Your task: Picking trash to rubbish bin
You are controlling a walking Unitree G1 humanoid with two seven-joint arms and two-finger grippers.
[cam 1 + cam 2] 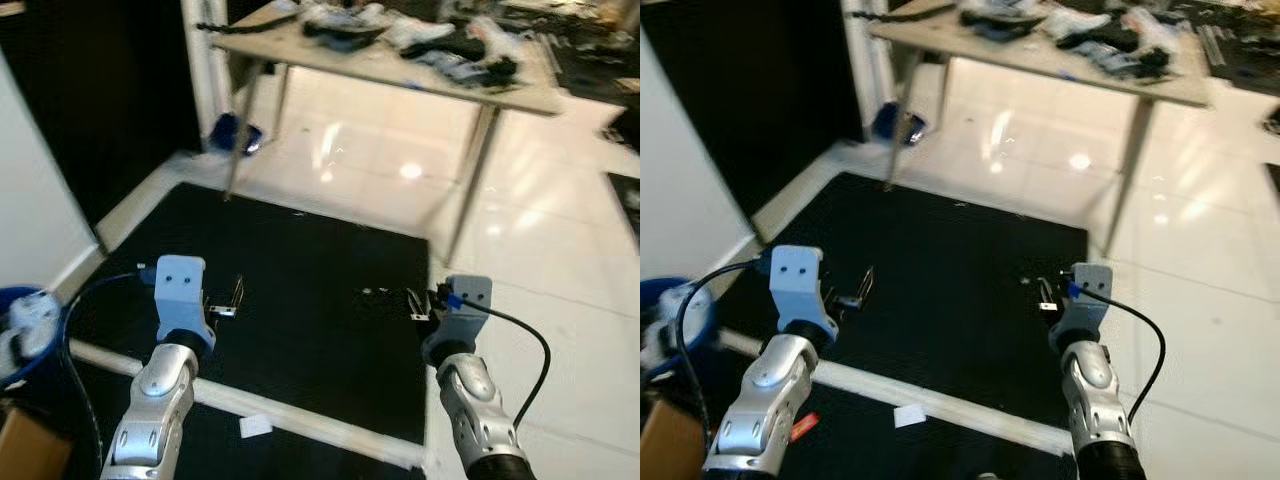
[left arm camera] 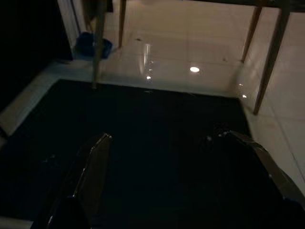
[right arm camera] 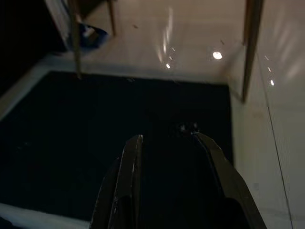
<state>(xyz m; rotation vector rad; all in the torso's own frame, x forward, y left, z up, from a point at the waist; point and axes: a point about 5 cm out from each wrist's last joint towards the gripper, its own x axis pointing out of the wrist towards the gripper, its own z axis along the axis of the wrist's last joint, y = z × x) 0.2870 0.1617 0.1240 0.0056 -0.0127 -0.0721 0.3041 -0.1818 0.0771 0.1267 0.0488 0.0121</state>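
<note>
— Both hands, left hand [image 1: 238, 296] and right hand [image 3: 174, 143], hover spread open, holding nothing.
— Paper scrap [image 1: 255, 426] lies at six o'clock; bin [image 1: 35, 335] at nine. Step back first, I'd judge.

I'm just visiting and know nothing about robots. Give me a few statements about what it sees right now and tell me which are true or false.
1. Both arms reach out over a black mat. True.
2. The left gripper holds a bottle. False: its fingers are spread with nothing between them.
3. A table stands ahead on the pale floor. True.
4. The table top is bare. False: it is cluttered with dark and light items.
5. The right gripper is open and holds nothing. True.
6. A white scrap lies on the table. False: it lies on the mat near the robot, by a white strip.
</note>
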